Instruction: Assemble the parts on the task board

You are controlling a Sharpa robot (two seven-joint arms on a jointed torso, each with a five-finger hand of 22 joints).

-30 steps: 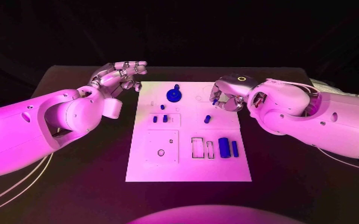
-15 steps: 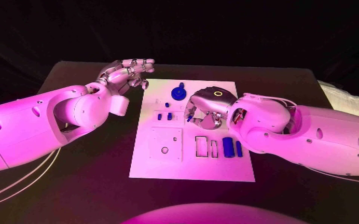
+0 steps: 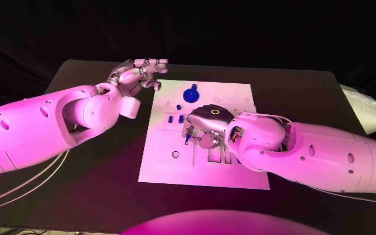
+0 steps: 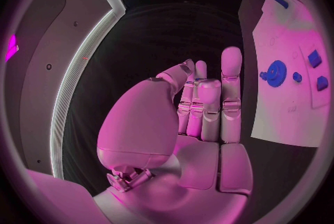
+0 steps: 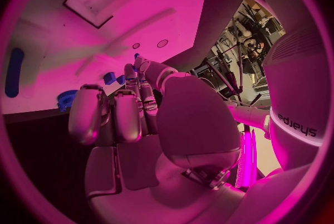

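The white task board [image 3: 166,165] lies in the middle of the black table. A blue gear [image 3: 190,93] stands near its far edge, with three small blue parts [image 3: 176,119] nearer along the left side. My right hand [image 3: 204,128] hovers low over the board's middle, fingers curled, and pinches a small blue part [image 3: 186,135] at its fingertips. The right wrist view shows that hand [image 5: 139,123], the gear [image 5: 66,98] and a blue bar [image 5: 13,71]. My left hand [image 3: 142,74] is raised beside the board's far left corner and holds nothing. The left wrist view shows it [image 4: 202,123] beside the gear [image 4: 276,72].
My right forearm [image 3: 305,150] covers part of the board's right half, but the slots there still show. A square recessed plate [image 3: 174,150] with a small hole sits on the board's near left. Bare black table [image 3: 94,191] surrounds the board.
My right hand has moved from the board's far right edge to its middle, towards me and to the left, keeping the small blue part. The left hand has barely moved. The camera has shifted.
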